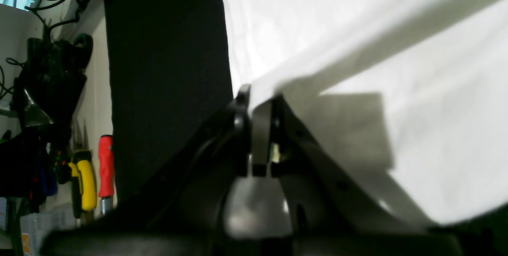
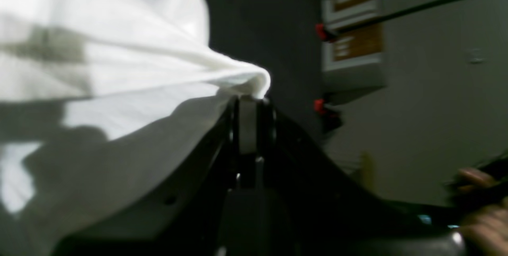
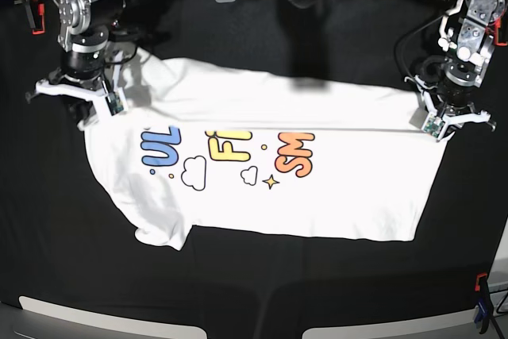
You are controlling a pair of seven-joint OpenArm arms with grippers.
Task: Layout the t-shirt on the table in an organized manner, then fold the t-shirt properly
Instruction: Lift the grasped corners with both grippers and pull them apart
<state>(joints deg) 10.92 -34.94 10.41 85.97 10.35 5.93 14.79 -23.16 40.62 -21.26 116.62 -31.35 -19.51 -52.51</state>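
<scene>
The white t-shirt (image 3: 317, 196) lies print side up across the black table (image 3: 238, 291), stretched sideways with its upper part folded along a taut line between the two grippers. On the left of the base view, my right gripper (image 3: 94, 113) is shut on a bunched edge of the t-shirt (image 2: 119, 49); the right wrist view shows the cloth pinched at the right gripper (image 2: 250, 99). My left gripper (image 3: 439, 129) on the right is shut on the opposite edge of the t-shirt (image 1: 357, 29), with cloth between the tips of the left gripper (image 1: 260, 101). Part of the print is hidden under the fold.
Red clamps (image 2: 322, 31) hold the black cloth at the table edge (image 2: 246, 18), and another clamp (image 3: 480, 307) sits at the front right corner. Hand tools (image 1: 105, 166) hang beyond the table (image 1: 166, 69). A person's hand (image 2: 476, 208) shows at the right wrist view's lower right.
</scene>
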